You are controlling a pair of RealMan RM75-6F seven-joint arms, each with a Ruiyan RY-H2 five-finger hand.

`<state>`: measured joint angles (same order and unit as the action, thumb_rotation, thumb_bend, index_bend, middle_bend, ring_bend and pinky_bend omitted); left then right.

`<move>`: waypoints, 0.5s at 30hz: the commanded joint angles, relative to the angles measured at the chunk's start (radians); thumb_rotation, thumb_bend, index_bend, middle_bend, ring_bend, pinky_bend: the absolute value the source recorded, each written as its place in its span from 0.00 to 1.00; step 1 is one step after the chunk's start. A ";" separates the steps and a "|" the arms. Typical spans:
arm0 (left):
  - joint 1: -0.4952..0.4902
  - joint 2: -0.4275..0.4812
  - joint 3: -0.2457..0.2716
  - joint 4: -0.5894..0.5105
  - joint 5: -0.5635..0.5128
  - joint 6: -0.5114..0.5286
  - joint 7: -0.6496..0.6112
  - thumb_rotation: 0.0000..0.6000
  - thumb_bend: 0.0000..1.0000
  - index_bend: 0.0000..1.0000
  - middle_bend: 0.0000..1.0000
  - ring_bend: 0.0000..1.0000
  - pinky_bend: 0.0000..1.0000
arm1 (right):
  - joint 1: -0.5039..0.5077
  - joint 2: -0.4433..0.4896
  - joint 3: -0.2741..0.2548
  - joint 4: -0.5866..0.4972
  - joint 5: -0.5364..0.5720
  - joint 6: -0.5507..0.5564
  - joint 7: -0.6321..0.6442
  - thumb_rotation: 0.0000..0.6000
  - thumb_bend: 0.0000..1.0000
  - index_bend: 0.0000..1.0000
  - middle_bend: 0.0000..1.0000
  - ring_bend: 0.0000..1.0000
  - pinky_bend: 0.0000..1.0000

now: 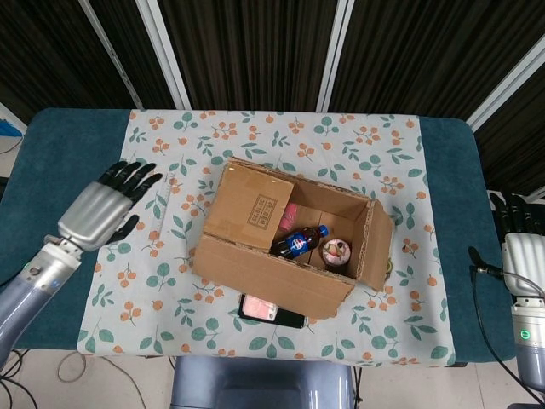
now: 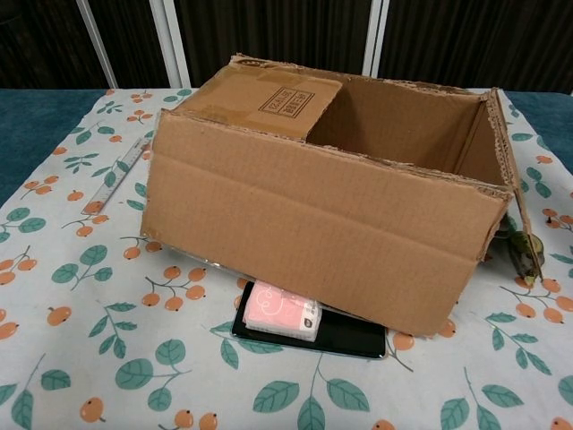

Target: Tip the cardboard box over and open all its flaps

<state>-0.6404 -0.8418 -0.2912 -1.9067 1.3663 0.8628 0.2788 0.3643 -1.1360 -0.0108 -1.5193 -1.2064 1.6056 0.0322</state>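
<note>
A brown cardboard box (image 1: 289, 239) stands upright in the middle of the flowered cloth, its open top facing up. One flap (image 1: 251, 204) lies folded over its left part and the right flap (image 1: 377, 245) hangs outward. Inside lie a cola bottle (image 1: 298, 242) and a small round cup (image 1: 335, 251). In the chest view the box (image 2: 313, 206) fills the middle of the frame and no hand shows. My left hand (image 1: 106, 206) hovers open, left of the box, fingers spread toward it. My right hand (image 1: 521, 247) is off the table's right edge, fingers apart, holding nothing.
A black phone (image 2: 345, 333) with a pink packet (image 2: 282, 309) on it sticks out from under the box's near side. A ruler (image 2: 116, 173) lies left of the box. A green object (image 2: 521, 253) lies behind the right flap. Dark teal table (image 1: 60, 170) borders the cloth.
</note>
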 commanded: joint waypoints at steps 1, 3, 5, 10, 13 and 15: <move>-0.163 -0.011 -0.055 0.014 -0.047 -0.158 0.074 1.00 0.54 0.03 0.01 0.00 0.14 | -0.017 -0.016 0.020 0.031 -0.017 -0.009 0.024 1.00 0.35 0.00 0.00 0.03 0.22; -0.218 -0.027 -0.065 0.036 -0.056 -0.210 0.088 1.00 0.56 0.05 0.02 0.00 0.15 | -0.023 -0.020 0.029 0.040 -0.021 -0.014 0.035 1.00 0.35 0.00 0.00 0.03 0.22; -0.289 -0.051 -0.072 0.073 -0.061 -0.275 0.108 1.00 0.57 0.08 0.04 0.01 0.17 | -0.029 -0.025 0.038 0.049 -0.024 -0.022 0.044 1.00 0.35 0.00 0.00 0.03 0.22; -0.459 -0.132 -0.067 0.181 -0.069 -0.428 0.147 1.00 0.65 0.11 0.08 0.05 0.21 | -0.043 -0.035 0.057 0.068 -0.035 -0.045 0.054 1.00 0.38 0.00 0.00 0.03 0.22; -0.534 -0.179 -0.055 0.229 -0.068 -0.483 0.163 1.00 0.65 0.13 0.11 0.08 0.24 | -0.050 -0.038 0.067 0.073 -0.042 -0.055 0.056 1.00 0.39 0.00 0.00 0.03 0.22; -0.573 -0.210 -0.044 0.254 -0.062 -0.505 0.174 1.00 0.66 0.14 0.13 0.10 0.26 | -0.055 -0.039 0.073 0.075 -0.045 -0.061 0.056 1.00 0.39 0.00 0.00 0.03 0.22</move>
<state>-1.1702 -1.0132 -0.3462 -1.6892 1.3035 0.3943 0.4316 0.3109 -1.1744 0.0612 -1.4453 -1.2505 1.5456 0.0880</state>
